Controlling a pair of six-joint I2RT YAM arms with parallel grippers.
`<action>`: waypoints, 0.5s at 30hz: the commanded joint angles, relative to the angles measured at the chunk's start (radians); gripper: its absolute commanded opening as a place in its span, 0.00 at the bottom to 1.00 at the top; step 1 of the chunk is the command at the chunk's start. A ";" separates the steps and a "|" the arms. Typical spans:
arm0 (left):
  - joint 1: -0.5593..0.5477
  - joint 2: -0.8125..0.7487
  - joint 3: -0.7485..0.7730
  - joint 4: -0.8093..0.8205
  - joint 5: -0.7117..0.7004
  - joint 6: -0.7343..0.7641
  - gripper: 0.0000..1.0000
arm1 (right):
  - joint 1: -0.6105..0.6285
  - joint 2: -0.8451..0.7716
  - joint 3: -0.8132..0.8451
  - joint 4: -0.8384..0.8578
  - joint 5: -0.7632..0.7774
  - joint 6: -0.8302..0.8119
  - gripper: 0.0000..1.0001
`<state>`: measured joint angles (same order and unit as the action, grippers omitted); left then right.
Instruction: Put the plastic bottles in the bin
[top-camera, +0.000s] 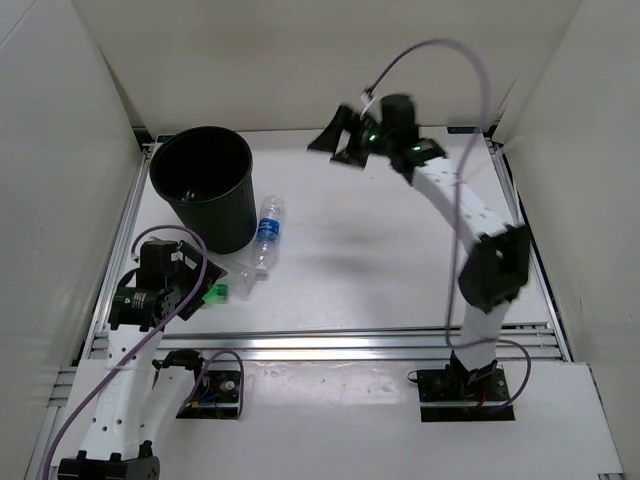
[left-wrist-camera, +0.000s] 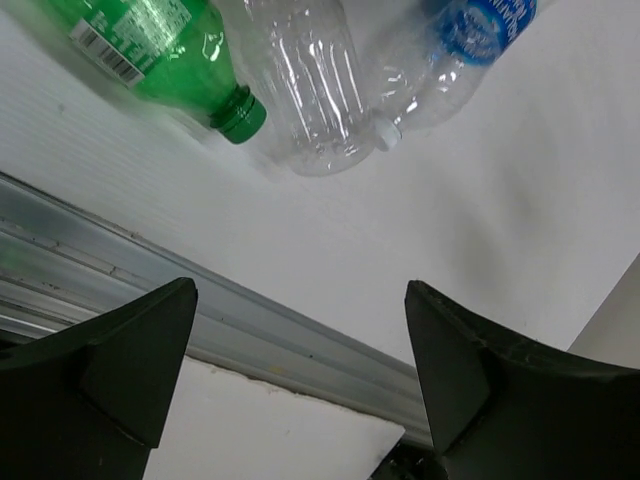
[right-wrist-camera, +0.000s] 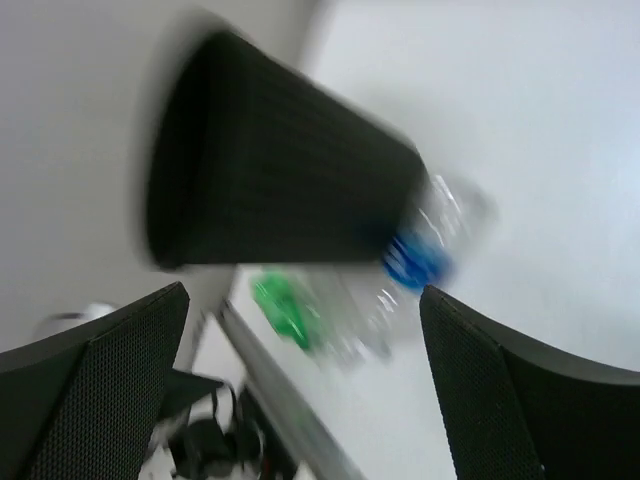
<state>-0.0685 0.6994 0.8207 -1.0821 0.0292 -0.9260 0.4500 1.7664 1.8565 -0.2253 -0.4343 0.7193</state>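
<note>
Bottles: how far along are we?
Done: unclear, the black bin is too dark inside to read. In hand: nothing; left pincer and right pincer both open, empty. Left: blue-label bottle, plain clear bottle and green bottle lie on the table beside the bin.

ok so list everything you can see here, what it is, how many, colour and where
tall round black plastic bin: one, black, upright at the table's far left; inside too dark to read
clear plastic bottle with a blue label and white cap: one, clear and blue, lying just right of the bin
plain clear plastic bottle: one, clear, lying between the other two bottles
translucent green plastic bottle: one, green, lying nearest the left arm
white table: one, white, under everything
aluminium rail: one, silver, along the table's near edge
left gripper: one, black, open, low by the bottles
right gripper: one, black, open, raised over the far side
</note>
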 joint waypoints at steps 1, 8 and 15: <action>0.003 -0.031 0.020 0.036 -0.092 -0.027 0.96 | 0.016 0.178 -0.082 -0.123 -0.239 0.051 1.00; 0.003 -0.054 0.078 -0.050 -0.202 0.033 0.99 | 0.088 0.474 0.024 -0.039 -0.374 0.133 1.00; 0.003 -0.064 0.126 -0.081 -0.224 0.111 1.00 | 0.197 0.695 0.202 -0.039 -0.397 0.175 1.00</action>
<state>-0.0685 0.6411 0.9073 -1.1336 -0.1635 -0.8665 0.6136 2.4092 1.9972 -0.3016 -0.7647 0.8562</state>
